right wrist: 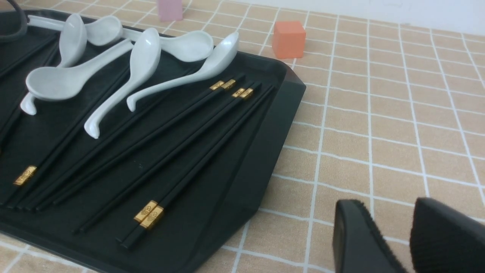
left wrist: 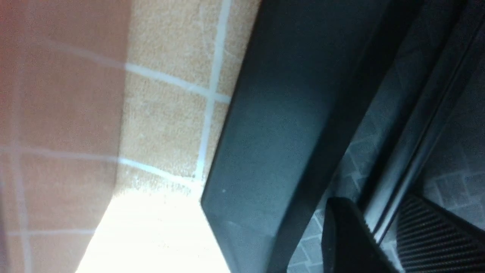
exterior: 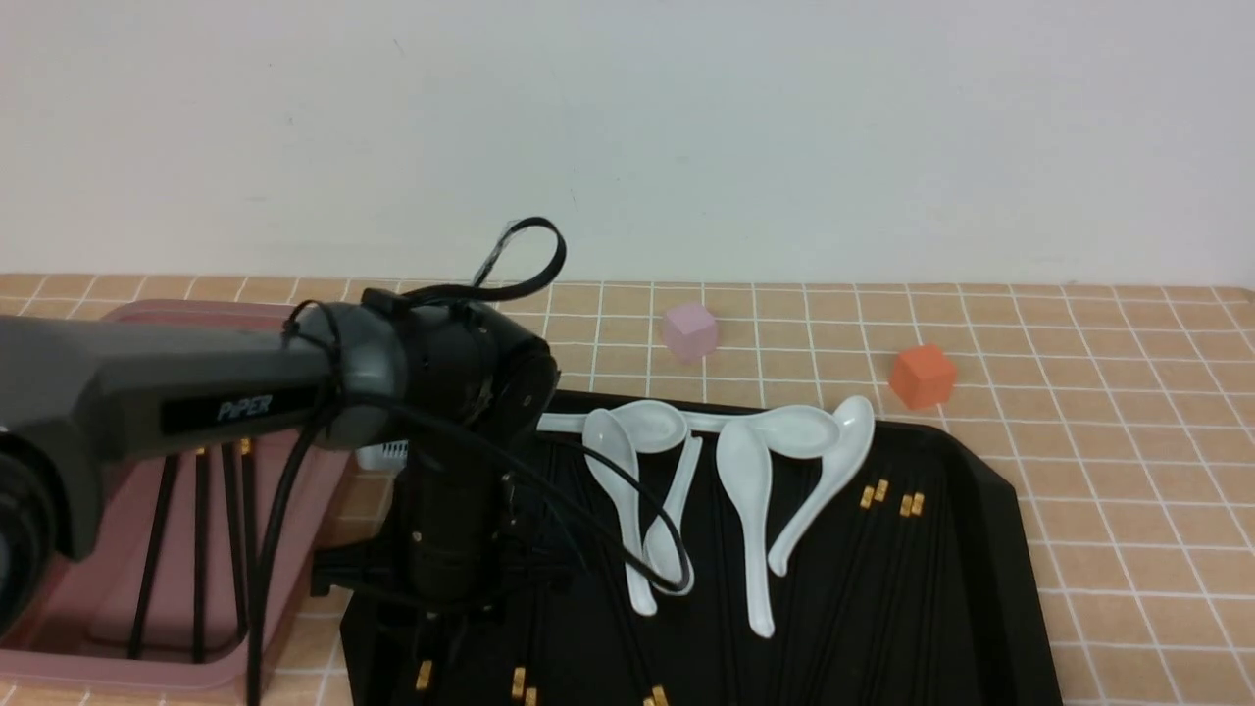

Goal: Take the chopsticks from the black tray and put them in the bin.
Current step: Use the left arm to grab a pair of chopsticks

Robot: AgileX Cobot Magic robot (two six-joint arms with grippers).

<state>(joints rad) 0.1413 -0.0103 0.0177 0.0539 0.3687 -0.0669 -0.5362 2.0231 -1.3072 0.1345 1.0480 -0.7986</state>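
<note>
Though in close-up, left tool (left wrist: pixel 377 216) indistinct.

I see a table (exterior: pixel 1128 471) covered in tan squares with white lines. Directly on it sit the black tray (exterior: pixel 990 529) at near centre and the bin (exterior: pixel 118 672) just left of it. A lilac cube (exterior: pixel 689 330) and an orange cube (exterior: pixel 923 376) rest farther back, beyond the tray.

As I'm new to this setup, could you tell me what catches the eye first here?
The left arm fills the front view's left, bent down over the tray. White spoons gleam across the tray's far part, among black chopsticks. Other chopsticks sit in the pink bin at left.
</note>
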